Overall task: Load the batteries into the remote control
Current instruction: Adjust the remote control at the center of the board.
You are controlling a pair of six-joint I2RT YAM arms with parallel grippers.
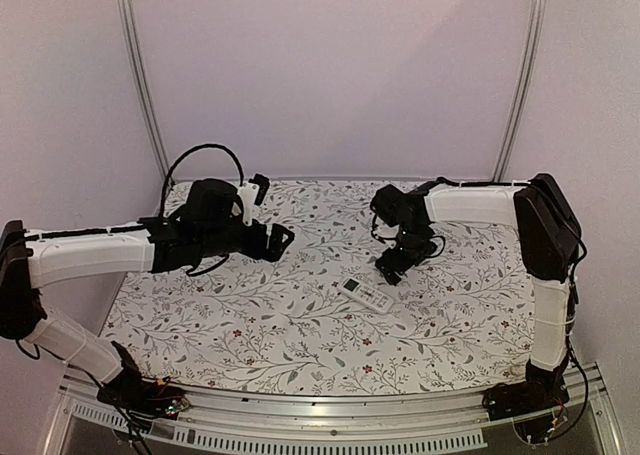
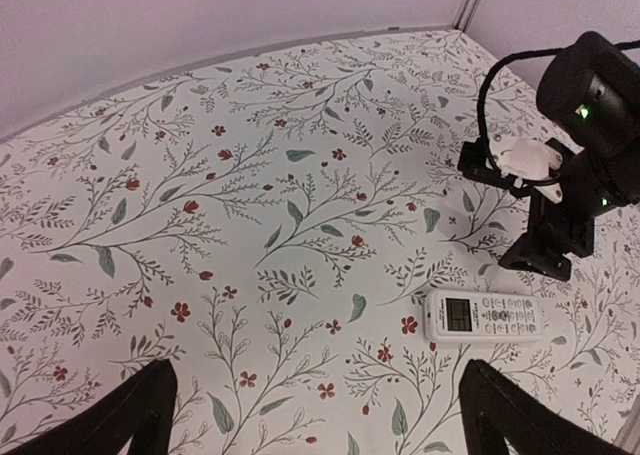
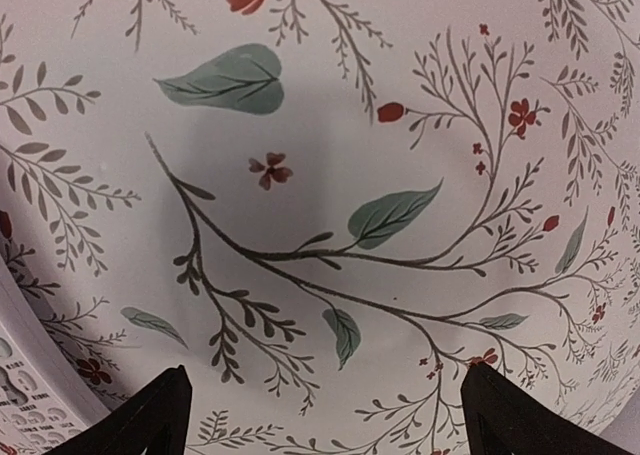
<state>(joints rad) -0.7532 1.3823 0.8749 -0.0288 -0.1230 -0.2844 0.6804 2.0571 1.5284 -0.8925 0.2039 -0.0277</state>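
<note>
Your desk [image 1: 200, 325], under its flowered cloth, carries only one task thing that I can find: the remote control [image 1: 365, 295]. It lies flat, right of the middle, with its screen and buttons up. That is probably not the side you need, since the battery bay is likely underneath, so it would have to be turned over.

The right arm [image 1: 470, 203] reaches in from the right side of the remote control. The right gripper [image 1: 392, 268] hangs just beyond its far edge, pointing down at bare cloth. Its fingers [image 3: 150, 415] are spread, with nothing between them. It looks placed to take the remote control.

The left arm [image 1: 90, 255] stretches in well to the left of the remote control. The left gripper [image 1: 283, 237] is aimed toward it, fingers [image 2: 135, 415] wide apart and empty. I'd guess it is waiting to help.

The batteries show in none of the views, so you will have to find them first.
</note>
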